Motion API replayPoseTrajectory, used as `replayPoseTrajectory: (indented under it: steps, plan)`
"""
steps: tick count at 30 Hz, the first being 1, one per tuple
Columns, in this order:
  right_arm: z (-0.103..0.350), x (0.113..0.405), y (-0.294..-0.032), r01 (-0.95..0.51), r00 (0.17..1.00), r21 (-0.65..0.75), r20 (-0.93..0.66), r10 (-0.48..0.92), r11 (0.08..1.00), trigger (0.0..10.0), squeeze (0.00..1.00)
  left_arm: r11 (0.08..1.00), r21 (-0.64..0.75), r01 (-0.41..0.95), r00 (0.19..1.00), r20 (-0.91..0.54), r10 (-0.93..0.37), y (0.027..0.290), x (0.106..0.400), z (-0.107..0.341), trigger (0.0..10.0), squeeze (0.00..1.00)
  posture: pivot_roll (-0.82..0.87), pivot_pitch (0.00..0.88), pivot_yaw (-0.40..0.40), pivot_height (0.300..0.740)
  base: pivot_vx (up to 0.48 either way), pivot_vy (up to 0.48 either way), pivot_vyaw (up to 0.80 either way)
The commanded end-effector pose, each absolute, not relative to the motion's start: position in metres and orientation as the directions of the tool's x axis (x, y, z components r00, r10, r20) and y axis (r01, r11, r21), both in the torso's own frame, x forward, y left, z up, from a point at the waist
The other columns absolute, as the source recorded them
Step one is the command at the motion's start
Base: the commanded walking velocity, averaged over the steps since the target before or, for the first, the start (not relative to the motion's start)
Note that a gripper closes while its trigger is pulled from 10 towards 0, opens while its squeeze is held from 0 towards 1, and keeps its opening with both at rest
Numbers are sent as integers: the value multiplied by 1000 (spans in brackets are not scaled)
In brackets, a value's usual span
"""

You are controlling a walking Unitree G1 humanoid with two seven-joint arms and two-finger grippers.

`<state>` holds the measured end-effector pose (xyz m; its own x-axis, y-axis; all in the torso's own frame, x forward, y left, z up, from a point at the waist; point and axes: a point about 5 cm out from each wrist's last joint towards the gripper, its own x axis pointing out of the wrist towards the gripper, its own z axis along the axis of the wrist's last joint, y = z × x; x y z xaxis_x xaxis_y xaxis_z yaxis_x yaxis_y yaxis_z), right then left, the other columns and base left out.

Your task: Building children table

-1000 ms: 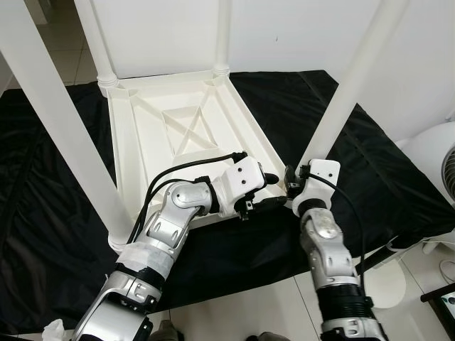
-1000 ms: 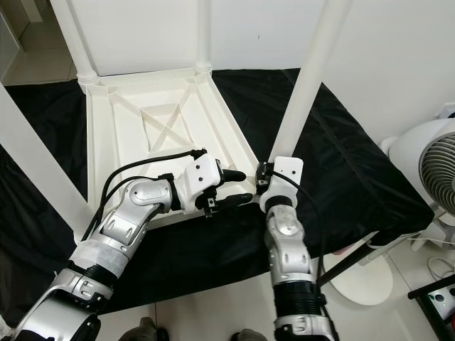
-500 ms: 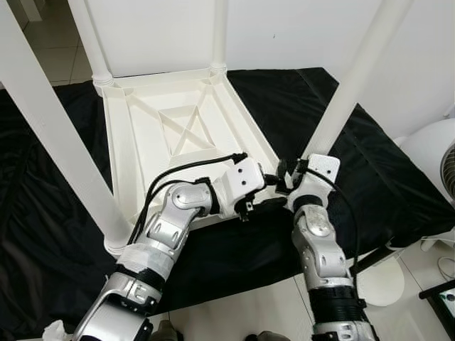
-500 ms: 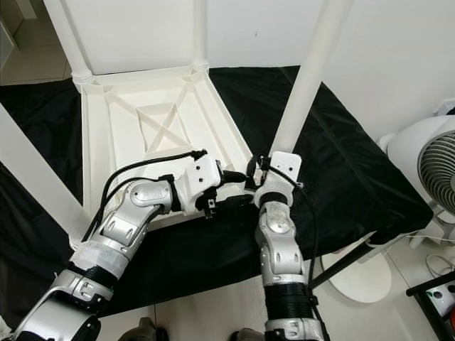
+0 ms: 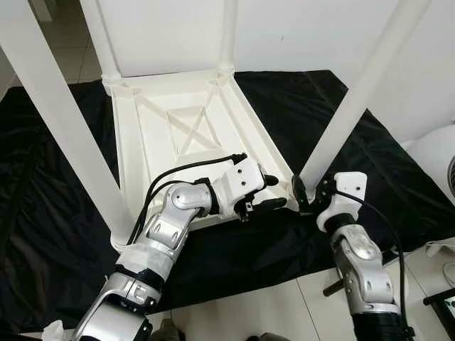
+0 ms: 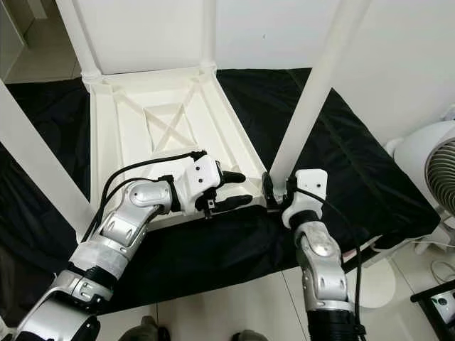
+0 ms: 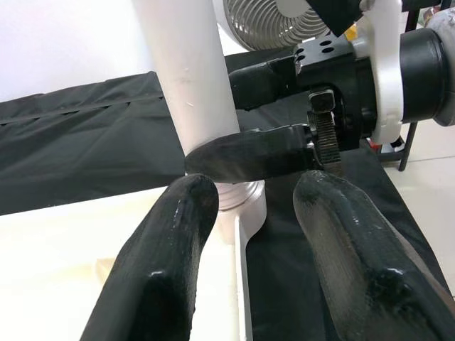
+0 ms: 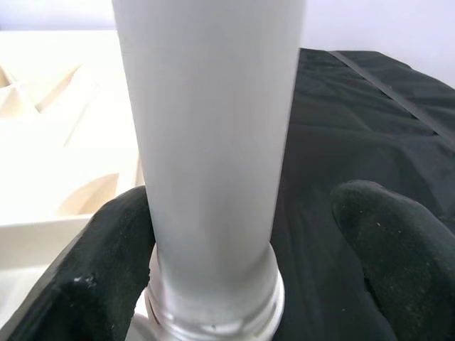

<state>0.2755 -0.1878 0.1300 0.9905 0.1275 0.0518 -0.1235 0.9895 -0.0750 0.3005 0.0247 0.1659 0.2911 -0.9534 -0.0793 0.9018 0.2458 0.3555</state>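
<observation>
Child's table top (image 5: 192, 135) lies upside down on a black cloth (image 5: 398, 177) spread over a raised table, all four white legs standing up from its corners. Work is at the corner at about 4 o'clock of the top, where the near-right leg (image 5: 348, 114) meets its socket.

Right claw (image 8: 213, 249) brackets the foot of that leg, fingers spread; one pad (image 8: 106, 241) looks to touch the tube, the other (image 8: 384, 241) stands clear of it. Not clamped, as far as can be judged.

Left claw (image 5: 274, 193) hangs open just inside the same corner, over the rim of the top, gripping nothing. In the left wrist view its fingers (image 7: 170, 256) point at the leg's collar, with the right claw's fingers crossing close in front.

Risks from here:
- The two claws are crowded at one joint; either one closing or swinging could knock the other.
- A one-sided push from the right pad could tip the leg in its socket if it is not fully seated; seating cannot be told.
- The top may slide on the slick cloth under a sideways load.
- A fan (image 6: 441, 170) stands near at 3 o'clock, within reach of a swinging elbow.
</observation>
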Motion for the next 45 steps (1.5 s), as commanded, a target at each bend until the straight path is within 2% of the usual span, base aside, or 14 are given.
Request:
replayPoseTrajectory:
  steps: [1,6,7,19,20,27,32,33,34,35,40,44,45]
  plan:
    - [122,275,-191,-208,978,-108,13,210,972,10000,0,288,365,885,331,-60,-942,22,301,168,10000,0,-30,0,-21,740,0,0,0]
    - [123,283,-195,-281,959,-134,1,283,950,10000,0,282,365,887,325,-61,-944,22,300,168,10000,0,-33,0,-13,740,0,0,0]
    - [125,289,-195,-333,942,-124,-6,335,935,10000,0,280,367,887,323,-61,-945,21,300,169,10000,0,-29,0,-9,740,0,0,0]
    - [133,311,-193,-433,899,-175,-17,437,885,10000,0,285,376,882,329,-58,-943,22,304,173,10000,0,-16,0,-9,740,0,0,0]
    - [134,314,-192,-455,888,-179,-23,459,872,0,0,290,378,879,333,-54,-941,22,305,174,10000,0,-2,0,-18,740,0,0,0]
    - [128,319,-190,-522,853,-162,-64,519,838,0,0,327,380,865,371,-46,-927,28,307,175,10000,0,22,0,-39,740,0,0,0]
    - [124,319,-192,-506,862,-158,-76,501,848,0,0,325,377,867,371,-53,-927,27,305,171,10000,0,19,0,-45,740,0,0,0]
    - [123,320,-194,-488,873,-152,-74,482,860,4824,0,325,376,868,369,-51,-928,27,305,172,10000,0,14,5,-48,740,0,0,0]
    - [123,320,-194,-488,873,-152,-74,482,860,4824,0,325,376,868,369,-51,-928,27,305,172,10000,0,14,5,-48,740,0,0,0]
    - [123,321,-194,-478,879,-146,-72,472,866,10000,0,325,377,868,369,-51,-928,27,305,172,10000,0,13,5,-49,740,0,0,0]
    - [124,323,-199,-420,908,-138,-56,416,897,10000,0,328,367,870,371,-48,-928,25,304,170,10000,0,2,4,-49,740,0,0,0]
    - [121,323,-203,-316,949,-127,-54,312,940,10000,0,327,361,873,368,-49,-928,24,303,168,10000,0,-7,6,-40,740,0,0,0]
    - [120,323,-204,-254,967,-111,-46,250,961,10000,0,325,361,874,367,-51,-929,23,303,167,10000,0,-13,6,-40,740,0,0,0]
